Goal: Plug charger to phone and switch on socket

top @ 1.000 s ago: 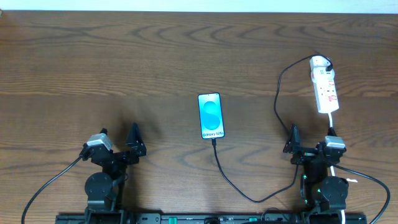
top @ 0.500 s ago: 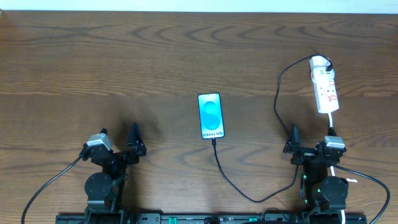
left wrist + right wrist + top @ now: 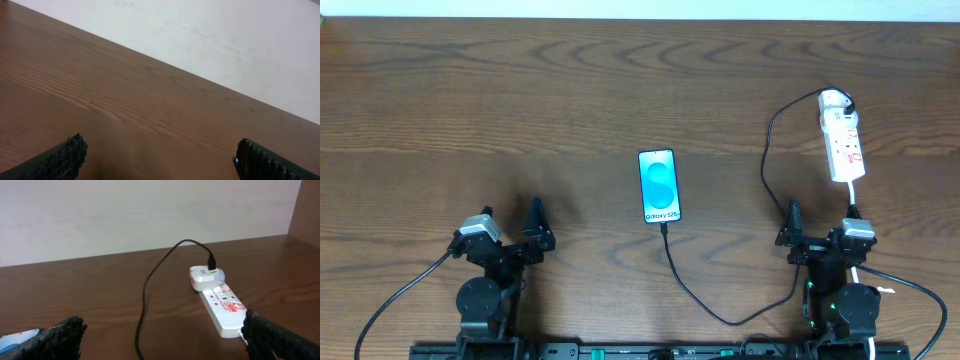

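The phone (image 3: 658, 186) lies face up at mid-table, its blue screen lit. The charger (image 3: 692, 292) is a thin black cable running from the phone's near edge, looping toward the front, then up to a white adapter (image 3: 205, 276) in the socket (image 3: 843, 140) at the far right. The cable's tip meets the phone's edge; whether it is seated I cannot tell. My left gripper (image 3: 508, 224) is open over bare wood, far left of the phone. My right gripper (image 3: 823, 226) is open just short of the socket (image 3: 222, 307), holding nothing. A corner of the phone (image 3: 15, 339) shows beside its left finger.
The socket's thick white cord (image 3: 853, 195) runs from its near end down past my right arm. A pale wall (image 3: 125, 215) rises behind the table's far edge. Both arm bases sit on a black rail (image 3: 650, 351) at the front edge.
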Action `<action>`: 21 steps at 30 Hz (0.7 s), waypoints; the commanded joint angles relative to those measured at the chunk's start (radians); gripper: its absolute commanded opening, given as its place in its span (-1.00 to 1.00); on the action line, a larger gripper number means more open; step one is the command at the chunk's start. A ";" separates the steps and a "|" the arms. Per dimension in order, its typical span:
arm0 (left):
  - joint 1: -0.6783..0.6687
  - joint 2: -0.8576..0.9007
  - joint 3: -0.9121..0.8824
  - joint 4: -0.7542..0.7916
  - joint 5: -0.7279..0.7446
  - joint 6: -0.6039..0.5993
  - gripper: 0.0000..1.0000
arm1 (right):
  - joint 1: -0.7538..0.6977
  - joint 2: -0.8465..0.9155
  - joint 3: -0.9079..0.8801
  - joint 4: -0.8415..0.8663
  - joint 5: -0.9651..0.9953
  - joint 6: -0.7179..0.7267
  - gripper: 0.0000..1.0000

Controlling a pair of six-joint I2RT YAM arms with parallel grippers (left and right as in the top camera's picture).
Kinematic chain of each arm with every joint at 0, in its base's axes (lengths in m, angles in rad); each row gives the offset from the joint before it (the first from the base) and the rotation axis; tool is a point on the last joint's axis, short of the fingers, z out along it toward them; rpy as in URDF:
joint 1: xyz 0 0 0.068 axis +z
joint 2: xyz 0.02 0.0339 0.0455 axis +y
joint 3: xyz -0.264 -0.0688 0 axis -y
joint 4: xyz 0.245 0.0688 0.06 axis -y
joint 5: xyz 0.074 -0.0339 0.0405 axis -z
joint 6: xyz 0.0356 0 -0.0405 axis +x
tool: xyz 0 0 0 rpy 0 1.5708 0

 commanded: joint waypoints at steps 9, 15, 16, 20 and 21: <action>0.004 -0.032 -0.012 -0.047 -0.032 0.018 0.95 | 0.003 -0.009 -0.002 -0.005 -0.006 -0.014 0.99; 0.004 -0.032 -0.012 -0.045 -0.036 0.113 0.96 | 0.003 -0.009 -0.002 -0.005 -0.006 -0.014 0.99; 0.004 -0.032 -0.012 -0.047 -0.030 0.146 0.96 | 0.003 -0.009 -0.002 -0.004 -0.006 -0.014 0.98; 0.004 -0.032 -0.012 -0.048 -0.023 0.242 0.96 | 0.003 -0.009 -0.002 -0.005 -0.006 -0.014 0.99; 0.004 -0.032 -0.012 -0.048 -0.019 0.261 0.96 | 0.003 -0.009 -0.002 -0.004 -0.006 -0.014 0.99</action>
